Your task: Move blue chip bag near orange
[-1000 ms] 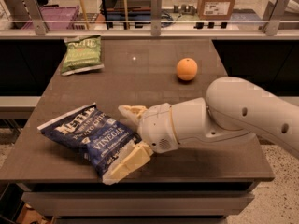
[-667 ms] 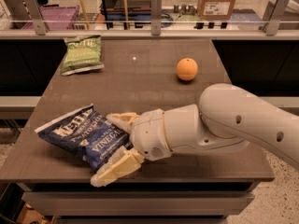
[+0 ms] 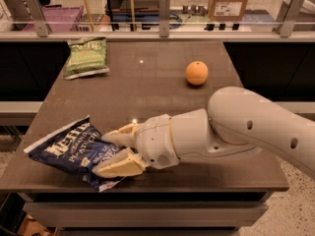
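The blue chip bag (image 3: 69, 154) lies flat near the table's front left corner, white lettering up. My gripper (image 3: 103, 154) reaches in from the right at table height. Its two cream fingers (image 3: 120, 165) straddle the bag's right end, one on the far side and one on the near side, with a gap still between them and bag showing in it. The orange (image 3: 197, 73) sits far back on the right side of the table, well apart from the bag and the gripper.
A green chip bag (image 3: 87, 57) lies at the back left of the dark table (image 3: 147, 90). A railing with glass panels (image 3: 162, 26) runs behind the table. My white arm (image 3: 246, 127) spans the front right of the table.
My gripper has moved left onto the bag's right end, and the gap between its fingers has narrowed. The bag has shifted slightly left. The orange has not moved.
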